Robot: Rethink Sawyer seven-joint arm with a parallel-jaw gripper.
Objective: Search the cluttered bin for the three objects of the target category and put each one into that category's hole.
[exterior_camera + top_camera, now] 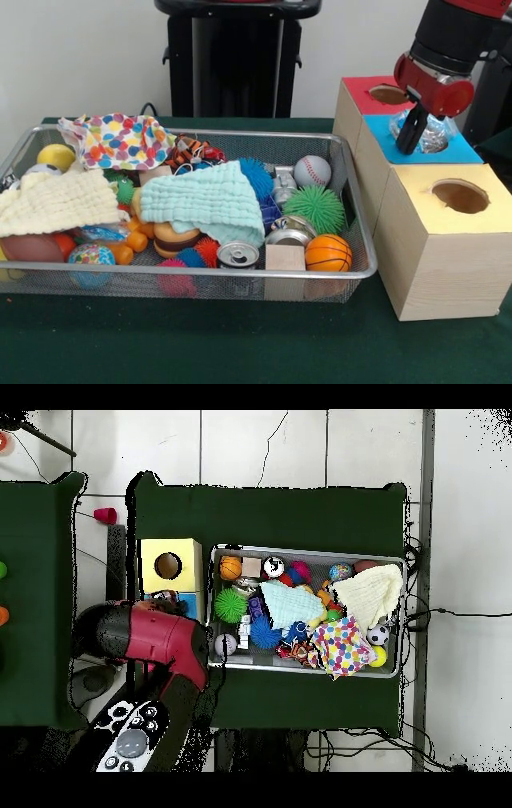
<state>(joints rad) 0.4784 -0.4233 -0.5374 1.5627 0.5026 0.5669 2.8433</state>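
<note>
Gripper [416,134] hanging over blue-topped wooden box [448,150], closed and empty beside crinkled clear plastic bottle [432,133] sitting at the box's hole. Wire mesh bin [358,240] of balls, cloths and cans just beside.

A crumpled clear plastic bottle [428,133] sits at the hole of the blue-topped box [464,149], partly hidden behind the gripper [410,141]. That box stands between the red-topped box [360,90] and the yellow-topped box [436,240], whose round holes are open. The wire-mesh bin [356,172] beside them holds mixed clutter: a soda can [238,255] upright at the front rim, crushed silver cans [288,228] near the middle, balls and cloths around them.
</note>
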